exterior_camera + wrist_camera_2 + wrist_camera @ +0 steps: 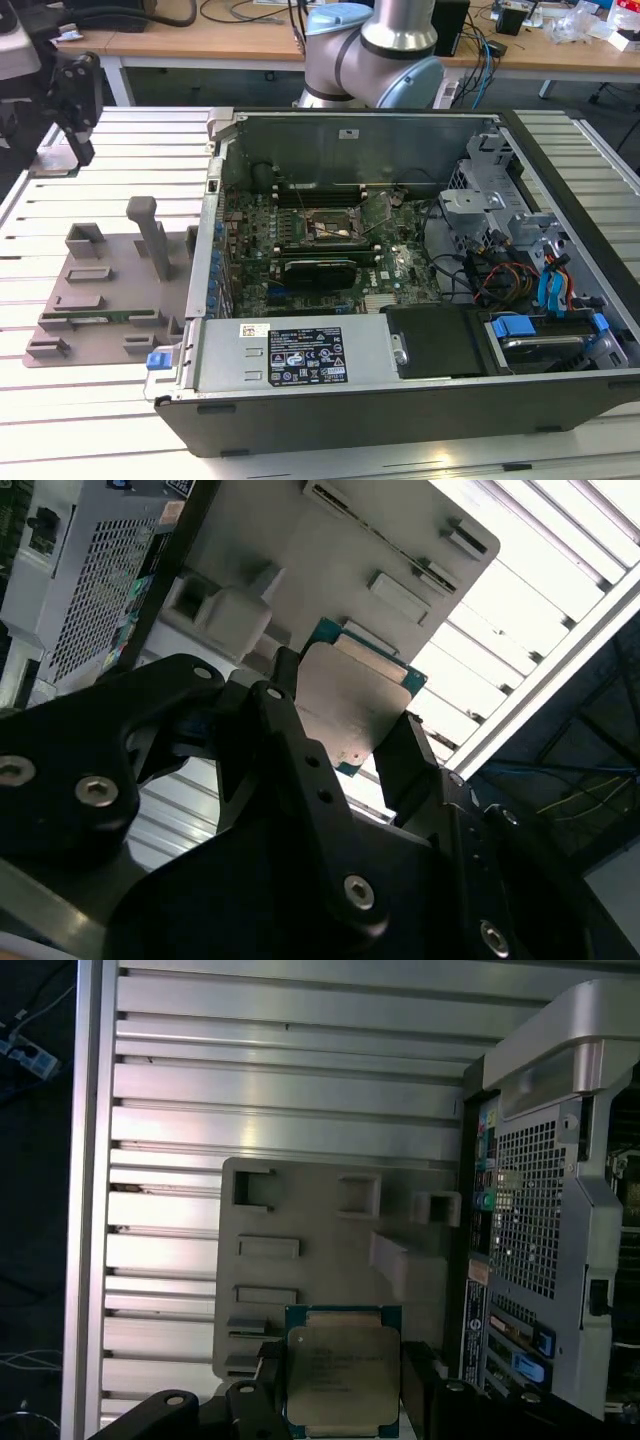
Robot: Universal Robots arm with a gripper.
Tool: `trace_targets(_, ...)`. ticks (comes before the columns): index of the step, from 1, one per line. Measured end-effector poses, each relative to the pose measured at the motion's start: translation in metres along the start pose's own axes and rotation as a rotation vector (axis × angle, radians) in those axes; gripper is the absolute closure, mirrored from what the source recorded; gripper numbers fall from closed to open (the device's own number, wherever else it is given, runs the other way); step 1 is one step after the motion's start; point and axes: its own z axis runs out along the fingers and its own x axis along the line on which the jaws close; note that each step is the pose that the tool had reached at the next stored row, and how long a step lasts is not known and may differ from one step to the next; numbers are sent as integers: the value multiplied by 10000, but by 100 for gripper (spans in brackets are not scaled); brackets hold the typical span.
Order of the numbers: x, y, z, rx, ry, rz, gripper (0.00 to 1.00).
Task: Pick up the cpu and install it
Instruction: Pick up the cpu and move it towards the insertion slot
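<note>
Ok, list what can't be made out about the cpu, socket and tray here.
The cpu: side edges covered by the gripper fingers in both wrist views; its underside faces away.
The socket: pins too small in the exterior view.
The tray: the part behind the cpu is hidden in both wrist views.
</note>
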Motion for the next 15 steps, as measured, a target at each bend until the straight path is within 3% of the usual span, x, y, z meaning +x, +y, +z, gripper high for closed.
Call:
trace_targets(3,-93,-6,3,-1,1,0,45)
trace_targets(7,-340,-21,10,-1,8,-1,45)
trace_targets(15,-532,-32,15,-2,12,-1,45)
